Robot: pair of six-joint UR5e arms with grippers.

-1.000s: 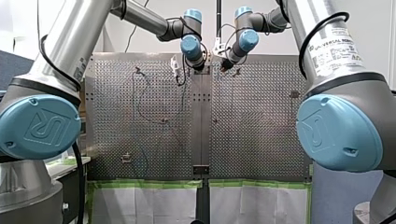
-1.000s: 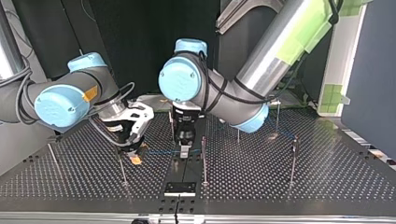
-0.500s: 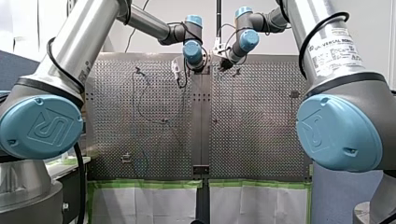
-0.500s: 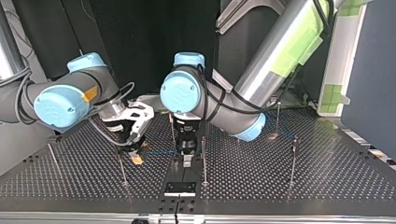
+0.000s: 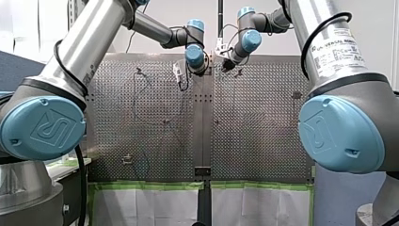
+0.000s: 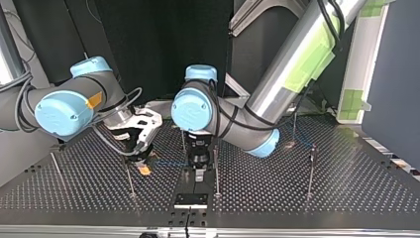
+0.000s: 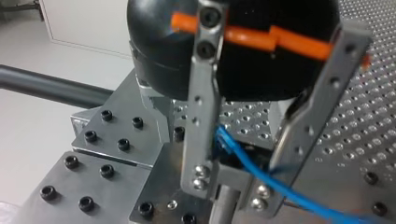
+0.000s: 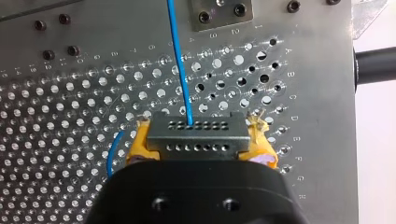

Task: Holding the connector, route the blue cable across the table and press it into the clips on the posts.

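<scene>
Right gripper [image 8: 200, 141]: yellow pads [image 8: 139, 142] pressed against the two ends of the grey connector [image 8: 196, 125], which sits pinched crosswise between them. The blue cable [image 8: 180, 60] leaves the connector's far face and runs straight ahead over the perforated table [image 8: 70, 140]. Left gripper [image 7: 229, 193]: metal fingers [image 7: 201, 130] spread, pinching nothing. The cable passes through the gap between them, across a dark block [image 7: 233, 161] that looks like the clip at the head of a post [image 7: 224, 207]. I cannot tell whether the cable is seated in it. In the top view both grippers hang low near the middle of the table. The cable is strung between them, and a second thin post [image 6: 216, 168] stands just beside the left gripper.
</scene>
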